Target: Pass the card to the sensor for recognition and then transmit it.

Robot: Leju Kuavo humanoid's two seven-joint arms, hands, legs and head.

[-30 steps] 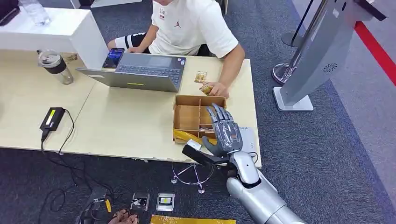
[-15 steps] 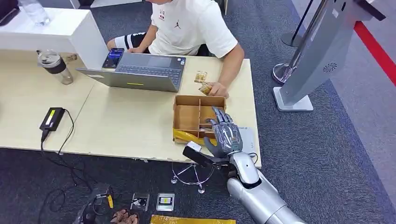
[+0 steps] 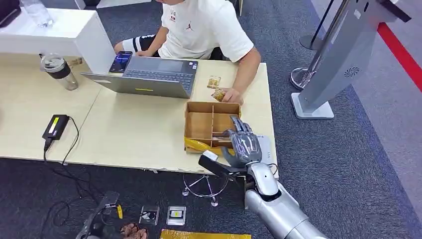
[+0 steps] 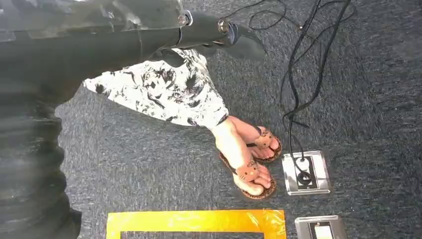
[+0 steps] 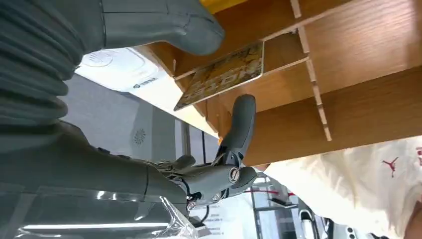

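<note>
A yellow patterned card (image 5: 221,74) stands on edge in a compartment of the brown divided box (image 3: 199,124) on the table. My right hand (image 3: 242,144) reaches down into the box's near right compartment. Its thumb (image 5: 164,25) is on one side of the card and a dark finger (image 5: 240,124) on the other, neither plainly gripping it. A white sensor pad (image 3: 265,148) lies on the table right beside the box; it is also in the right wrist view (image 5: 107,64). My left hand (image 4: 149,35) hangs over the floor, fingers stretched out, holding nothing.
A person in a white shirt (image 3: 204,25) sits at the far side, one hand (image 3: 231,94) by a card (image 3: 219,93) just behind the box. A laptop (image 3: 149,74), a bottle (image 3: 58,69) and a power brick (image 3: 55,125) sit further left. A grey kiosk (image 3: 338,59) stands on the right.
My right hand has lowered and tipped forward, its fingers going down from above the box into the compartment around the card. The person and the table things have stayed put.
</note>
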